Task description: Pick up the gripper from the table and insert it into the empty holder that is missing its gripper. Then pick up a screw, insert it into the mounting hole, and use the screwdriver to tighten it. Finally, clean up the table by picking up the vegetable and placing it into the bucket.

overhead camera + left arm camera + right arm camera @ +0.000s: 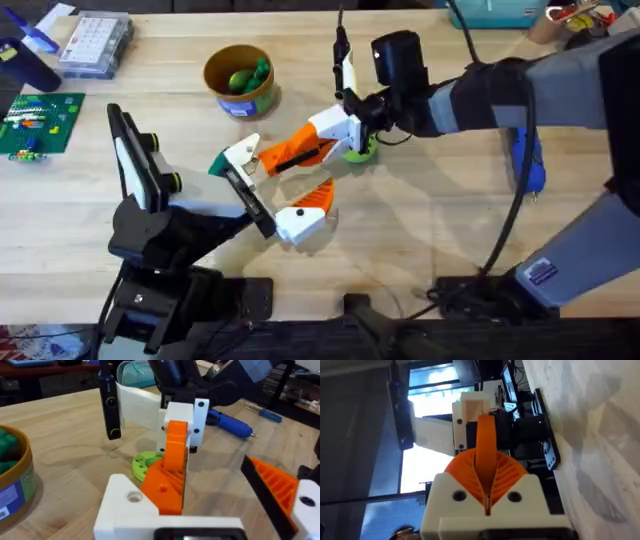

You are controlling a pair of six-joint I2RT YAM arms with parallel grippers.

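Overhead view first: my right end effector (345, 130) reaches across the middle and is clenched on the orange tip of the finger piece (295, 152). I judge it grips the tip to leave the orange base free to go toward the empty holder (238, 158) on the left arm. The left end effector (300, 180) is spread wide and grasping nothing, its one fitted finger (305, 215) lying low over the desk (420, 230), presumably offered as a steady target. The lime-green ring (360, 152) sits just beside the right end effector. The blue screwdriver (527, 165) lies well apart to the right, untouched. The mustard bucket (238, 97) stands behind, with a green vegetable (245, 78) inside.

Left wrist view: the finger piece (172, 460) rises from a white block with a round hole (134, 496) toward the right end effector (182, 415). I cannot tell whether the base is fully seated. The ring (145, 465) and screwdriver (230, 422) lie behind, and the bucket (15, 495) is at the side.

Right wrist view: my ribbed pads (465, 472) pinch the orange wedge (485, 440) squarely along its length, which should keep the piece from twisting during insertion.
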